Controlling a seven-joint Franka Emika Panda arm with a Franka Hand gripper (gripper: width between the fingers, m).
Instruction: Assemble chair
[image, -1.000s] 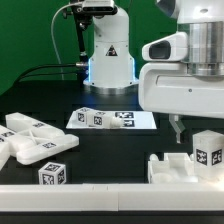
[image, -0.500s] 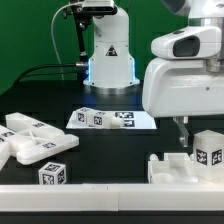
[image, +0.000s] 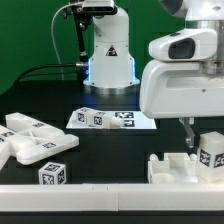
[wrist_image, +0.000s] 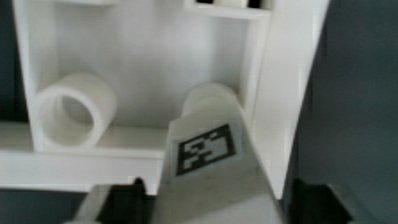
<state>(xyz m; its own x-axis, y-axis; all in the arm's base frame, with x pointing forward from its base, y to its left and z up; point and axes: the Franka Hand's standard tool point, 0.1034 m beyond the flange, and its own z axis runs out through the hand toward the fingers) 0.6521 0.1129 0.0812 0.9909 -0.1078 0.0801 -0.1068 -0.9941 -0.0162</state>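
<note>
The chair piece (wrist_image: 222, 108) between the fingers (wrist_image: 121, 200) is smooth white plastic with a faint sheen. Its black-and-white tag (wrist_image: 210, 148) looks matt, like print. The fingers are dark and dull. The arm's housing (image: 180, 85) is glossy white, and the table (image: 110, 150) is matt black.

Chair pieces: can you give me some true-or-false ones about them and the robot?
1. The chair is all built. False: the chair pieces lie loose on the table.
2. The fingers are down at the tagged block on the exterior view's right. True.
3. The marker board stands upright. False: it lies flat in front of the robot's base.
4. The backdrop is green. True.
</note>
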